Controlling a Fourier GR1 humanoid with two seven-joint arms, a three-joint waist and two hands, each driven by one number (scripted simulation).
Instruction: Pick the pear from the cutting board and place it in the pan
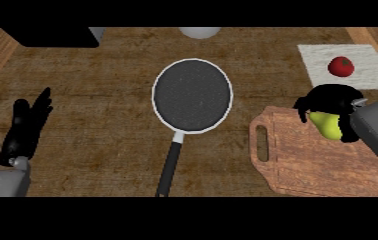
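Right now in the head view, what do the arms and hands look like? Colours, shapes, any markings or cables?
Both forearms are plain grey, smooth and rounded, showing at the lower left corner and right edge. Each ends in a black hand: the left hand shows long slim black fingers, the right hand a rounded glossy black mass. No cables, markings or sleeves visible.

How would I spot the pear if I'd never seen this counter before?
Find the wooden cutting board at the counter's right, right of the dark round pan. Over its far corner the robot's black right hand curls round the pear, a yellow-green fruit poking out below the fingers. The only other fruit, a tomato on a white cloth behind, is red and untouched.
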